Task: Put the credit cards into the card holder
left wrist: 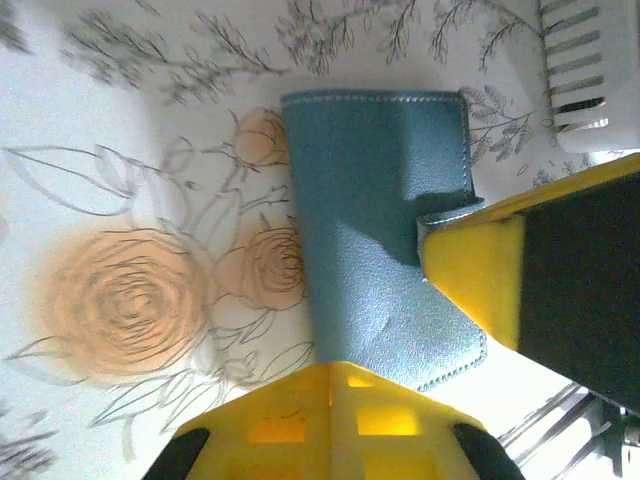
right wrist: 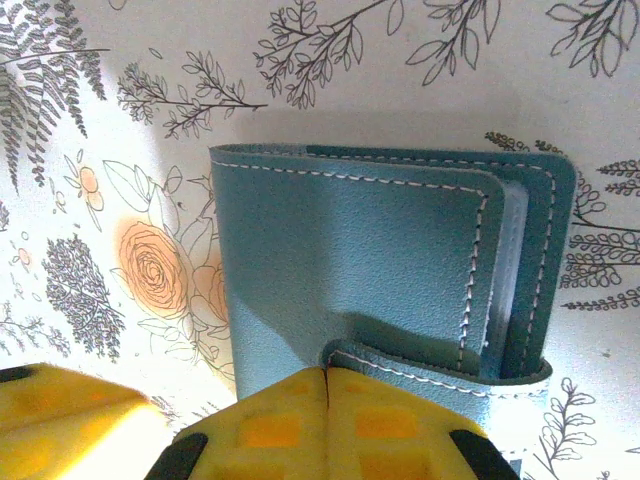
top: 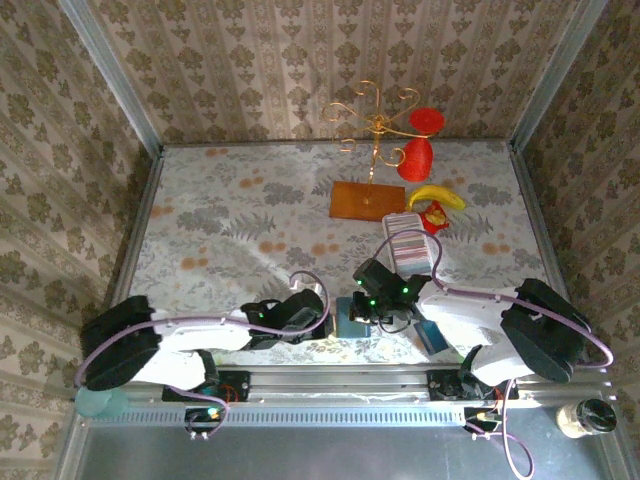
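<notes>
Card holder (right wrist: 380, 260): btm edge hidden behind right pincer (right wrist: 327, 385); cards (right wrist: 510, 270) inside just a pale sliver, count unclear. White tray (left wrist: 585, 70) cut off at frame corner.

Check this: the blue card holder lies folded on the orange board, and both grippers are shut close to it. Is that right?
Not quite. The card holder lies folded on the flowered table, not on the orange board, which sits farther back in the top view. The right wrist view shows the flowered surface around it. The left gripper and right gripper are shut close to it.
</notes>
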